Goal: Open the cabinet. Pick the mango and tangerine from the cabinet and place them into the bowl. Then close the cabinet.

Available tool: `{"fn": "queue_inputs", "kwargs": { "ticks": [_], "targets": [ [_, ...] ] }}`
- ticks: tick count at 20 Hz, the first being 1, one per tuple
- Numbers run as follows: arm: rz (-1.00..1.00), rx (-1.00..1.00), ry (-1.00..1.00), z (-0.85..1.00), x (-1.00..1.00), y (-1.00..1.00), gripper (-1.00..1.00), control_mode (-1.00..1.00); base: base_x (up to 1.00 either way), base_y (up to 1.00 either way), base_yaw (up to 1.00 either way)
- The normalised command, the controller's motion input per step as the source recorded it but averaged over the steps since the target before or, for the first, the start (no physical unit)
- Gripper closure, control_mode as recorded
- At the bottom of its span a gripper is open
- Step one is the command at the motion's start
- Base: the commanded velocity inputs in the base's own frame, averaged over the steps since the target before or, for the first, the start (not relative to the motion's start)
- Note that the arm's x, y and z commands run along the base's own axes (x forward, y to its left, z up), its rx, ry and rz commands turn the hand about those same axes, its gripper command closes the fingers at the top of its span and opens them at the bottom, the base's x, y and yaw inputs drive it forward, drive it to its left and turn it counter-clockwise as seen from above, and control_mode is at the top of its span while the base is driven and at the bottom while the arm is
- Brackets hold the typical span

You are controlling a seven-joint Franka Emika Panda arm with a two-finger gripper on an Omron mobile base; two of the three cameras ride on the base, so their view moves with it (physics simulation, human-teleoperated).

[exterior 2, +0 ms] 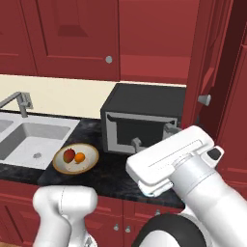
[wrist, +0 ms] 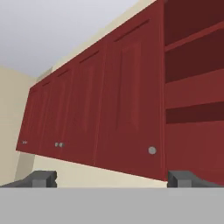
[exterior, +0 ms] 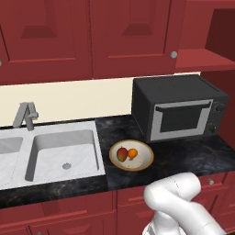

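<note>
Cream-tan bowl (exterior: pixel 131 155) holds mango (exterior: pixel 122 154) and tangerine (exterior: pixel 132 153) (touching).

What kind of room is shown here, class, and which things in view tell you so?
A kitchen, computer-rendered: a white sink with tap, a black microwave on the dark counter, and red wall cabinets above.

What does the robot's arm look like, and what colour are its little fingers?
The arm is glossy white, made of fat rounded tube pieces, with a dark black ring at a joint. Its hand is a flat white block with thin grooves and a small black button-like part. The gripper has two small dark grey square finger tips. No cables or writing show.
</note>
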Motion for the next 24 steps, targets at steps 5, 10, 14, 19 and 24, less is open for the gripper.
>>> {"fn": "queue_inputs", "kwargs": {
  "ticks": [5,10,14,19,24],
  "targets": [
    [0.00,0.02,-0.04,0.00,0.11,-0.50,-1.00,-1.00,0.00,0.00,0.00],
    [-0.01,0.03,0.00,0.00,0.11,-0.49,-1.00,-1.00,0.00,0.00,0.00],
    [-0.02,0.05,0.00,0.00,0.48,-0.54,-1.00,-1.00,0.00,0.00,0.00],
    [0.00,0.11,0.00,0.00,0.58,-0.68,-1.00,-1.00,0.00,0.00,0.00],
    [0.02,0.02,0.03,-0.14,0.85,-0.36,-1.00,-1.00,0.00,0.00,0.00]
  ]
}}
